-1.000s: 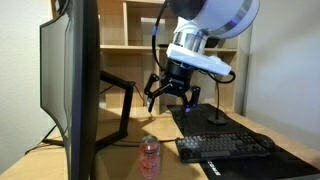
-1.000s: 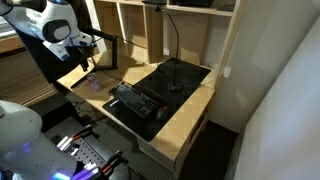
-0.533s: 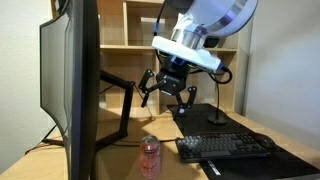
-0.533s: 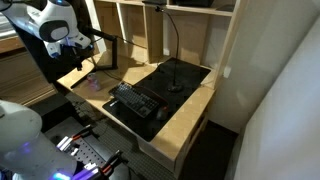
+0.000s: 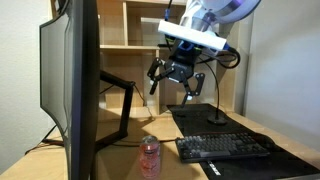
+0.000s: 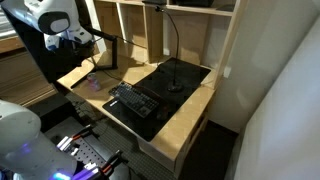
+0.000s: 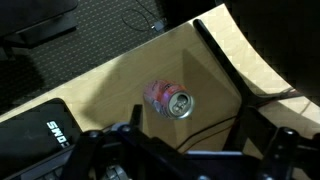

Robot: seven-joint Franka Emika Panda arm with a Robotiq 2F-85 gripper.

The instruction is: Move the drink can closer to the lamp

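1. The drink can (image 5: 150,157) stood upright on the desk (image 5: 120,160) near its front edge. It was just right of the monitor (image 5: 75,80) and left of the keyboard (image 5: 225,147), and nothing touched it.
2. The lamp (image 5: 217,100) rose from a dark mat (image 5: 200,118) farther back and to the right, beyond the keyboard. The can was therefore well apart from it.
3. The gripper (image 5: 176,92) hung high above the desk with its fingers spread wide and nothing between them.
4. In the wrist view we saw the can's silvery top (image 7: 172,99) on bare wood, roughly centred ahead of the gripper (image 7: 185,160). We judged that the arm was held there to line up a grasp from above, with the jaws apart and ready to straddle the can.
5. The can sat in an open patch between the monitor arm (image 5: 125,100) and the keyboard, which we judged left room for a finger on either side.
6. Compared with a second earlier, the gripper had climbed a little, with its fingers staying apart.
7. Over that same second the can, lamp and keyboard had not shifted.
8. We judged the task hardly begun, since the can was not yet grasped and stood no nearer the lamp.
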